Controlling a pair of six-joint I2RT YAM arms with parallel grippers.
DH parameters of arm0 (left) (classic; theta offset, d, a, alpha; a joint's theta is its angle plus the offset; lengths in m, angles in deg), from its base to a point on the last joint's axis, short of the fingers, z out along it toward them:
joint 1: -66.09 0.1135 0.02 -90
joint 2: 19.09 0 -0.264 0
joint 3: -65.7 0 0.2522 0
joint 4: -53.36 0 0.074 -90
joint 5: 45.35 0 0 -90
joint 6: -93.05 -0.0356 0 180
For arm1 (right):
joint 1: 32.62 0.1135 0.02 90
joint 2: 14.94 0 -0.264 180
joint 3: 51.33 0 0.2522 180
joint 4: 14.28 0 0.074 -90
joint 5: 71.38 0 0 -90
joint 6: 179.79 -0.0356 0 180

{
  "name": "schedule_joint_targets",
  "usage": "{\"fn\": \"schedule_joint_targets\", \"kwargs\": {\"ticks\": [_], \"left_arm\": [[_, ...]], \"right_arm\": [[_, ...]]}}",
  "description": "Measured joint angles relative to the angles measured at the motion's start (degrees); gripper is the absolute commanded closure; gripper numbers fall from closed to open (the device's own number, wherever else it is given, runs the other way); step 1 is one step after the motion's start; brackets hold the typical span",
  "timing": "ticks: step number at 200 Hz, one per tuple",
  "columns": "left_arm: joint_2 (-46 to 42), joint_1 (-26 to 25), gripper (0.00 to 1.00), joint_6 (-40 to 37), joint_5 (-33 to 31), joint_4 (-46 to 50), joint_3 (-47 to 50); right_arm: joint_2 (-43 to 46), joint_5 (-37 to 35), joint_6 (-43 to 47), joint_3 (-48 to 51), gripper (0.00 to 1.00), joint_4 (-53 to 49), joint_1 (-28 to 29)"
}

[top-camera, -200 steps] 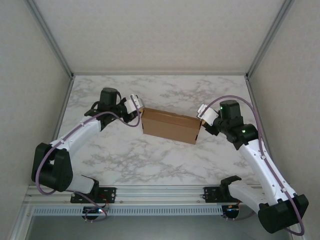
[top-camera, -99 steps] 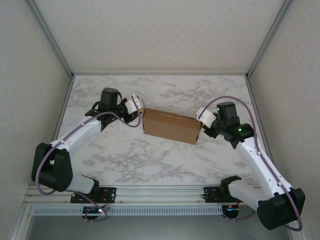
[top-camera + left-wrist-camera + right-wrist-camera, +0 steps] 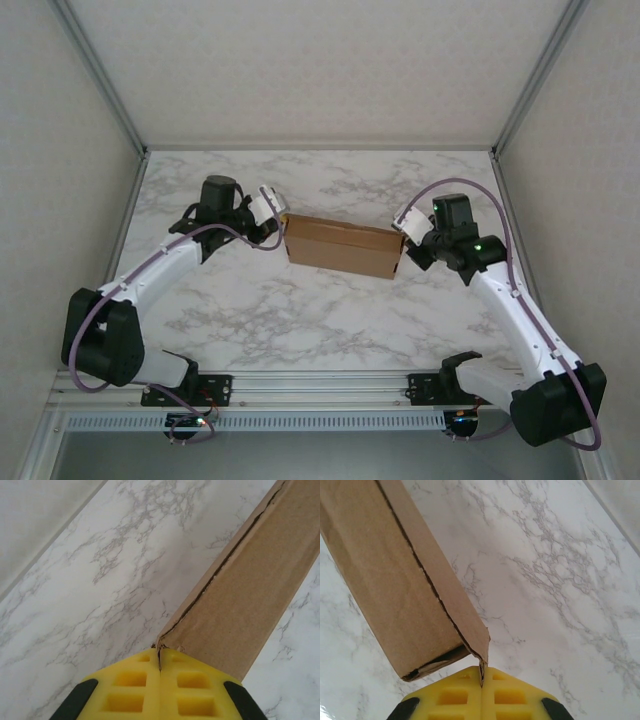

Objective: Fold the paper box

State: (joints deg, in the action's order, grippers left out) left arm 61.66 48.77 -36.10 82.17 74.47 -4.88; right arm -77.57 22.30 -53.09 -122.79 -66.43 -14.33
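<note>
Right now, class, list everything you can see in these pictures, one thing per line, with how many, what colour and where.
paper box: one, brown, middle of the table
table: one, white marble with grey veins, under the box
walls: three, pale, round the table
rail: one, silver, near edge
left arm: one, white and black, reaching the box's left end
right arm: one, white and black, reaching its right end
left gripper: one, yellow, shut on a box corner
right gripper: one, yellow, shut on a box corner
</note>
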Motion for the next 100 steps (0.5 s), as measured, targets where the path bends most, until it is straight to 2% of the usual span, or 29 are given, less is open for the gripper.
{"fn": "schedule_joint_targets", "kwargs": {"ticks": [63,100], "left_arm": [[-3.9,-3.8,1.00,16.4,-8.7,-2.8,-0.1],[0.9,-4.5,1.00,27.3,-11.3,0.5,-6.8]], "right_arm": [[-4.7,-0.8,-15.3,-5.9,1.00,-0.7,-0.8],[-11.9,-3.6,-28.2,-15.6,1.00,-3.9,-0.8]]}}
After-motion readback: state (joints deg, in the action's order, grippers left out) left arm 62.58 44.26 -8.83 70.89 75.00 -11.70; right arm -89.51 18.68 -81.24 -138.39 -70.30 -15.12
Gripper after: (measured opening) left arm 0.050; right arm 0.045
